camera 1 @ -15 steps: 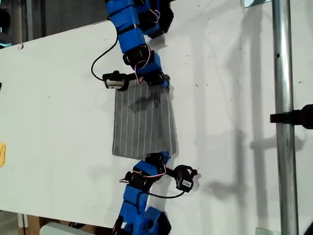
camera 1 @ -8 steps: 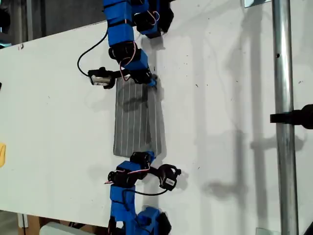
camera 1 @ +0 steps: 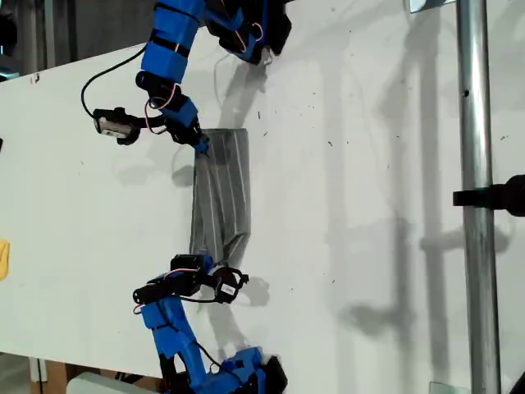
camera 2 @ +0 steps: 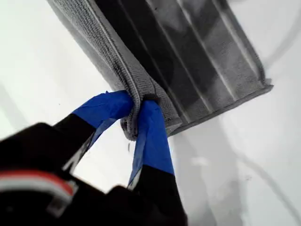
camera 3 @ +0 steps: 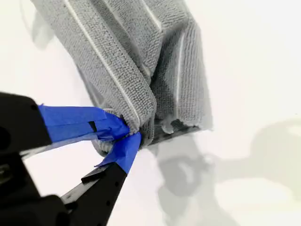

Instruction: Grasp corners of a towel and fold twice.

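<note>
Both grippers have carried pinched corners leftward in the exterior view; towel (camera 1: 221, 193) now lies half-folded. My first gripper (camera 2: 136, 115) and my second gripper (camera 3: 127, 134) are each clamped on a corner.

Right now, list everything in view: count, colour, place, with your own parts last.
Towel: one, dark grey with thin white stripes, mid-table in the exterior view, folded over into a narrow strip, pinched at both ends.
Table: one, white, under everything.
Metal pole: one, silver, upright at the exterior view's right, with a black clamp on it.
Yellow object: one, at the exterior view's left edge, cut off, cannot tell what it is.
My first gripper: blue-taped fingers, shut on the towel's edge.
My second gripper: blue-taped fingers, shut on a bunched towel corner.
Arms: two, blue; the wrist views do not settle which is which.
</note>
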